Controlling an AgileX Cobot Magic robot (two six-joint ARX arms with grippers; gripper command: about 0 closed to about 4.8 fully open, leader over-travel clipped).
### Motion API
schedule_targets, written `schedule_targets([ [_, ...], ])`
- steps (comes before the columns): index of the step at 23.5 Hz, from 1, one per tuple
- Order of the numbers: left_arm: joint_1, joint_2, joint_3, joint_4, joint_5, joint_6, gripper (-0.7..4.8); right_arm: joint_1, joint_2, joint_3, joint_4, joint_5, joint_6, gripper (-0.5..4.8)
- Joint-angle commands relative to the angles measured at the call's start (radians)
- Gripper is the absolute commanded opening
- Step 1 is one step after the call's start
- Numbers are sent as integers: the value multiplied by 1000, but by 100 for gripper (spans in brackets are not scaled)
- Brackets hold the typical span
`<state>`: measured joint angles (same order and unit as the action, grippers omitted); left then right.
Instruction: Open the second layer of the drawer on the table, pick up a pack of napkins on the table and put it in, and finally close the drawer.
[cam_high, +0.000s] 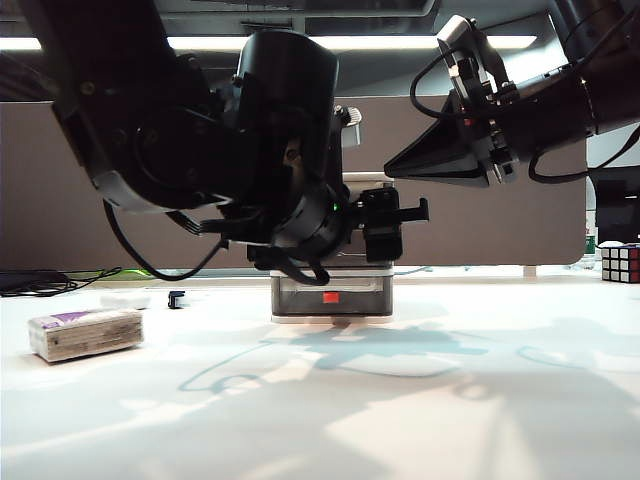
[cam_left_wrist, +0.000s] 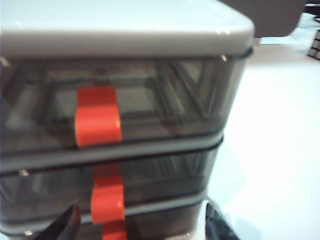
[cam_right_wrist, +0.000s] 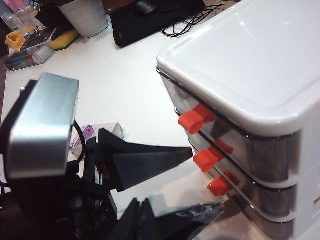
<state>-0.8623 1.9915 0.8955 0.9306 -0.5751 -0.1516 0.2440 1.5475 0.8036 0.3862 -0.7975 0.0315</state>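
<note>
In the exterior view, the drawer (cam_high: 331, 290) stands on the table (cam_high: 450, 400) near the middle. Only its bottom tier and one red-orange tab are clear, because the bulky left arm (cam_high: 250, 150) covers the tiers above. The pack of napkins (cam_high: 85, 333) lies flat on the table at about 8 o'clock from the drawer, well apart from it. A colour cube (cam_high: 621, 263) sits at 3 o'clock by the edge. The right gripper (cam_high: 400, 170) hangs in the air at about 1 o'clock from the drawer with its tip pointing toward 9 o'clock. It is seen side-on here, with its jaws shut.

In the left wrist view, the left gripper (cam_left_wrist: 142, 227) is close to the drawer front. Its two dark fingertips (cam_left_wrist: 65, 225) are spread apart on either side of the column of tabs and grasp nothing. The second layer (cam_left_wrist: 160, 180) sits flush in the frame, closed.

In the right wrist view, all three tabs line up, and one of the left gripper's black fingers points at the middle tab (cam_right_wrist: 206, 160), just short of it. The napkin pack shows partly behind that gripper. The right gripper's own fingers (cam_right_wrist: 137, 220) are dark blurs, and they are shut on nothing.
</note>
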Motion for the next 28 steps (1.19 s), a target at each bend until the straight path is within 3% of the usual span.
schedule_targets([
  [1,7,-2,2,2,-39,26,311,-1,-5,5,23,-9,-14,-4],
  [11,43,1,2,-3,-28,-40,311,-2,-5,5,45,-9,-14,-5],
  [24,55,10,27,-9,-7,-40,308,-1,-5,5,44,-10,-13,-5],
  [28,55,10,27,-9,-5,-41,282,-1,-5,5,43,-10,-13,-5],
])
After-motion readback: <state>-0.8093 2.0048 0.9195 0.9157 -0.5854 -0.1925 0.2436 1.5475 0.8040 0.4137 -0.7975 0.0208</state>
